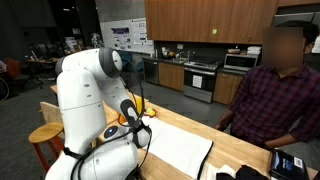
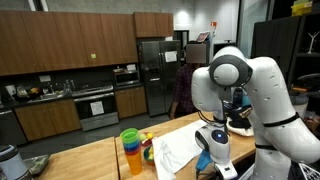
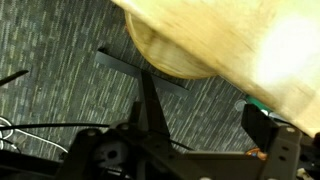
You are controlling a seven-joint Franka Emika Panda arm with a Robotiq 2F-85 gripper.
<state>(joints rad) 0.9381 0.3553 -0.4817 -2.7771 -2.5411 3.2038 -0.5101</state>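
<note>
My gripper (image 3: 205, 118) shows in the wrist view with its dark fingers apart and nothing between them. It hangs past the edge of the wooden table (image 3: 250, 40), over grey carpet, and is nearest to a round wooden stool (image 3: 170, 52) below it. The white arm (image 1: 85, 95) fills the near left of an exterior view and stands at the right in an exterior view (image 2: 240, 85). In both exterior views the arm hides the gripper's fingers.
A white cloth (image 1: 180, 150) (image 2: 175, 155) lies on the table (image 1: 205, 128). Stacked coloured cups (image 2: 131, 152) stand next to it. A person in a plaid shirt (image 1: 275, 100) stands at the far side. A stool (image 1: 45, 135) stands beside the table. Kitchen cabinets line the back.
</note>
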